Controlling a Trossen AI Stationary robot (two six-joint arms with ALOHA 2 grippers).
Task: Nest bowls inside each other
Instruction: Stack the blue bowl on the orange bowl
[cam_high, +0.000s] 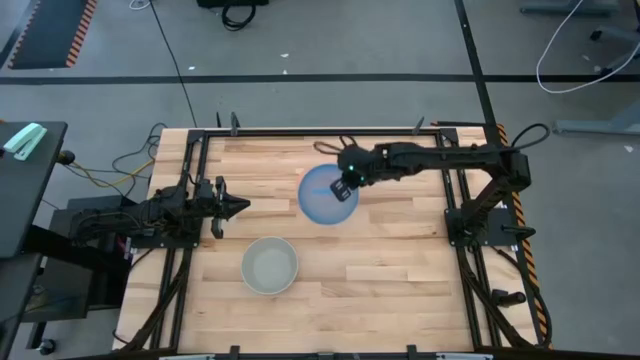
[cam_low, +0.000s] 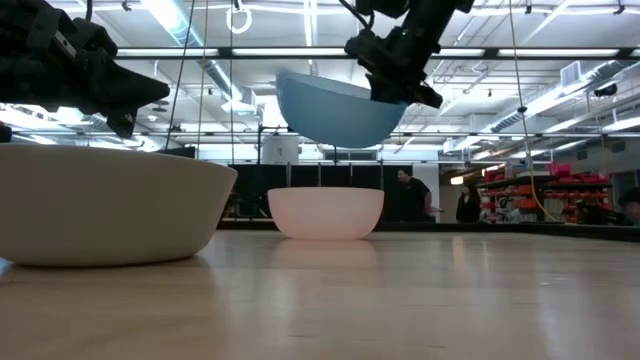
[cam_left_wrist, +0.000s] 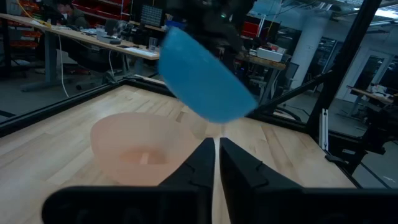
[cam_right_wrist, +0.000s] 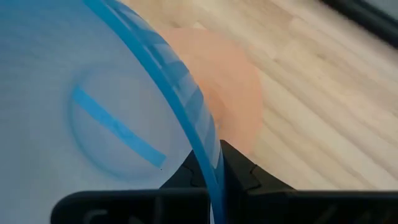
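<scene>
So the right gripper (cam_high: 341, 188) has the blue bowl (cam_high: 327, 194) pinched by its rim, one finger inside and one outside, and the bowl is up in the air, tilted a bit. You can see the clamp really well in the right wrist view, where the blue rim (cam_right_wrist: 186, 118) runs straight between the two dark fingers (cam_right_wrist: 239, 169).

Using the pink bowl (cam_low: 325, 212) as the reference point: it sits upright on the wooden table (cam_high: 400, 270) with nothing in it. The blue one hangs right above it, clear of it, not touching. From the low view there's a visible gap between the blue bowl's underside and the pink rim. From overhead the blue bowl covers nearly all of the pink one, only a sliver of salmon peeks out at the edge. The blue bowl looks empty too.

The pale grey-white bowl (cam_high: 269, 265) sits on the table near the pink bowl, nearer the table's front edge and off toward the left arm's side, upright, also empty. Nothing is nested in anything yet.

The left gripper (cam_high: 236, 206) hovers off to the pink bowl's left side, pointing toward it, fingers nearly together with just a thin slit between them (cam_left_wrist: 216, 163), holding nothing.
</scene>
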